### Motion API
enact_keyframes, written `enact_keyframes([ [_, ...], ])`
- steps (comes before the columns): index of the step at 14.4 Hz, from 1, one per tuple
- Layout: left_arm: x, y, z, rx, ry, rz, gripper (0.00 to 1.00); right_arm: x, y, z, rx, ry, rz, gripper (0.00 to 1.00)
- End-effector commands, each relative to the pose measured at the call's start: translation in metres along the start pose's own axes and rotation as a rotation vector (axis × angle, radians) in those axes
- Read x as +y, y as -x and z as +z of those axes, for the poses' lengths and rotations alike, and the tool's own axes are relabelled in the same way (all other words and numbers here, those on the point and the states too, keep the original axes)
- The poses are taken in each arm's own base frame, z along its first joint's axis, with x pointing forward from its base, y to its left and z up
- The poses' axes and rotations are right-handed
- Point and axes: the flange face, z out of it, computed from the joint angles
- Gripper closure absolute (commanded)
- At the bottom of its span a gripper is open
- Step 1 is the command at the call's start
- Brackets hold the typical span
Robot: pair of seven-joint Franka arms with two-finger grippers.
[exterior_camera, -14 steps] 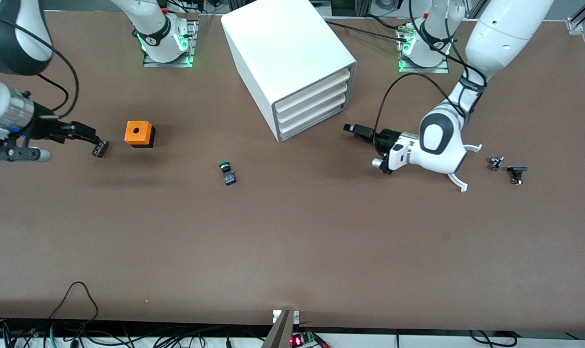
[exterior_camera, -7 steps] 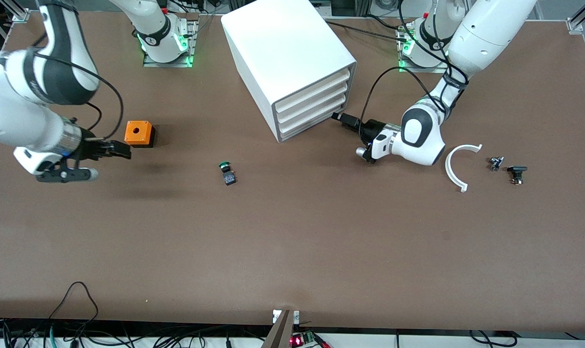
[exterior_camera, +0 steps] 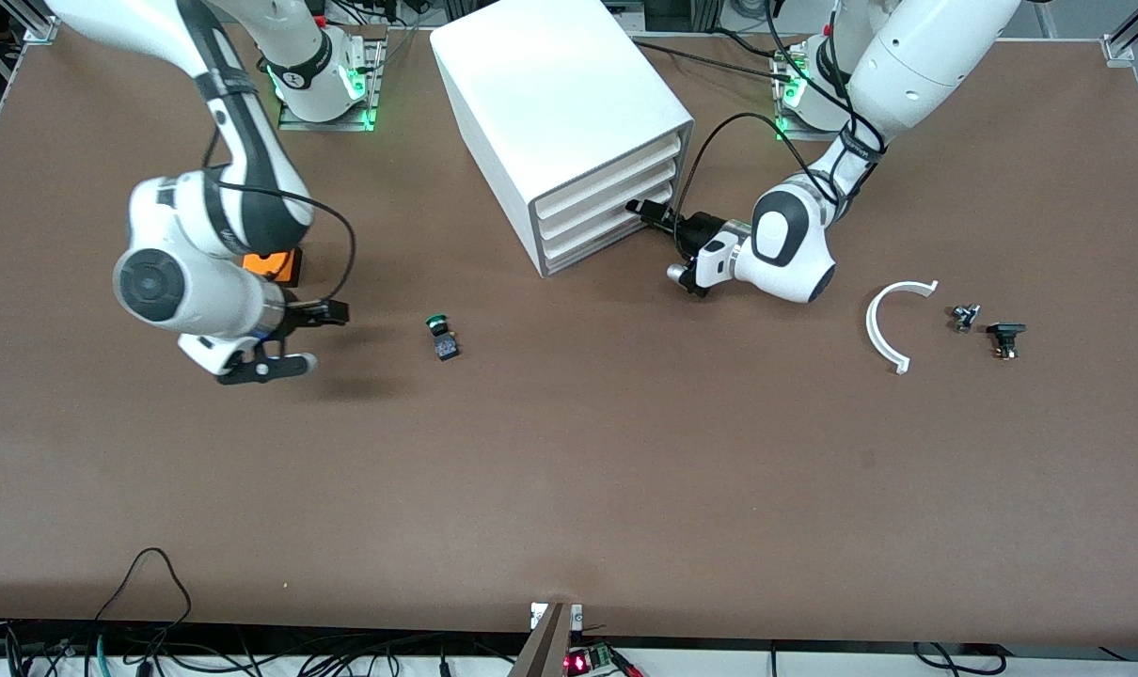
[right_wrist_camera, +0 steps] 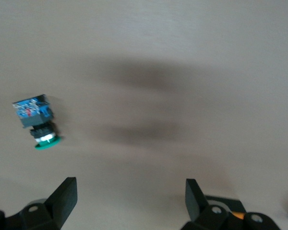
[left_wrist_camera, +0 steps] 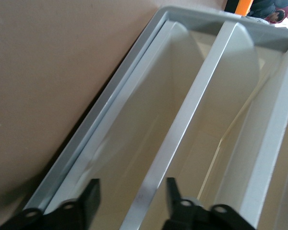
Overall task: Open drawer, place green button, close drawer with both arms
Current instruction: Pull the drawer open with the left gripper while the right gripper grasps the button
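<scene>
The white cabinet (exterior_camera: 560, 103) stands at the back with its four drawers closed. My left gripper (exterior_camera: 640, 209) is at the front of the lowest drawer (exterior_camera: 592, 240). In the left wrist view the left gripper (left_wrist_camera: 132, 184) is open, its fingers either side of the bright upper edge of that drawer (left_wrist_camera: 134, 120) without touching it. The green-capped button (exterior_camera: 442, 337) lies on its side on the bare table, nearer the camera than the cabinet. My right gripper (exterior_camera: 336, 315) is still well above the table, to one side of it, toward the right arm's end. The right gripper (right_wrist_camera: 129, 184) is open and empty, the button (right_wrist_camera: 38, 122) off to one side.
An orange cube (exterior_camera: 282, 266) is partly hidden by the right arm. Toward the left arm's end lie a white curved piece (exterior_camera: 893, 324) and two small dark parts (exterior_camera: 966, 317) (exterior_camera: 1004, 338).
The left gripper has moved up to the cabinet's lower drawers and its fingers have narrowed. The right arm has swung from its end of the table toward the button.
</scene>
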Motion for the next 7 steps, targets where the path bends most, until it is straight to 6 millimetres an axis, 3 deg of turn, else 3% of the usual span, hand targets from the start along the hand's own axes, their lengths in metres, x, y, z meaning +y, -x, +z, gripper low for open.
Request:
enact_keyframes([
  [1,0.001,0.005,0.002,0.023,0.011,0.003,0.90,-0.028,-0.011,0.008,0.050,-0.016,-0.047,0.00],
  [2,0.001,0.005,0.002,0.023,0.011,0.003,1.00,-0.046,-0.013,0.015,0.062,-0.019,-0.075,0.00],
  [4,0.004,0.003,-0.003,0.033,0.009,0.010,1.00,-0.074,-0.016,0.029,0.083,-0.015,-0.127,0.00],
  [6,0.002,-0.003,-0.022,0.079,-0.002,0.010,1.00,-0.103,-0.015,0.040,0.101,0.009,-0.188,0.00],
  [7,-0.005,-0.010,-0.042,0.144,-0.034,0.004,1.00,-0.121,-0.012,0.046,0.106,0.017,-0.212,0.00],
])
